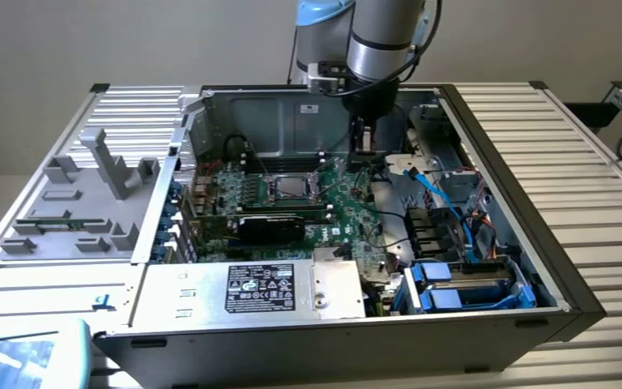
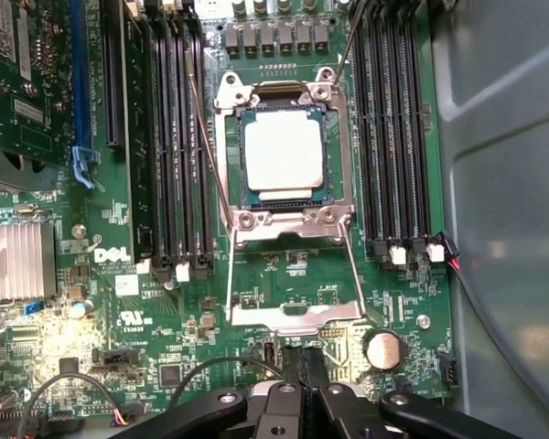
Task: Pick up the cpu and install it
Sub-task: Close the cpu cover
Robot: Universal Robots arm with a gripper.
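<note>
- Gripper [image 2: 304, 370]: black, two-fingered. The fingers [image 2: 291, 389] are pressed together with nothing clamped between them. It is poised above the green printed motherboard [image 2: 119, 311] and touches nothing.
- Hinged silver metal retaining plate [image 2: 297, 315]: folded open and standing up at a slant above the board, between the fingertips and the silver-framed square socket [image 2: 224, 146].
- Round silver coin cell [image 2: 382, 348]: set in the board near the fingers.
- Cpu [image 2: 284, 151]: small flat square chip with a pale silver metal top and a thin dark edge. It is seated in the socket, well apart from the gripper. In the exterior view the cpu [image 1: 289, 188] is seen mid-board, to the exterior view's left of the gripper [image 1: 365, 150].
- Long black memory slots [image 2: 178, 137]: ranged in rows on both sides of the socket.
- Open grey metal computer case [image 1: 289, 105]: the board is housed inside it.
- Silver box with a black label [image 1: 257, 288]: mounted along the case's near edge.
- Grey moulded tray [image 1: 84, 203]: placed on the ribbed white table [image 1: 602, 162], to the exterior view's left of the case.
- Silver-and-blue robot arm [image 1: 381, 40]: lowered into the case from above.
</note>
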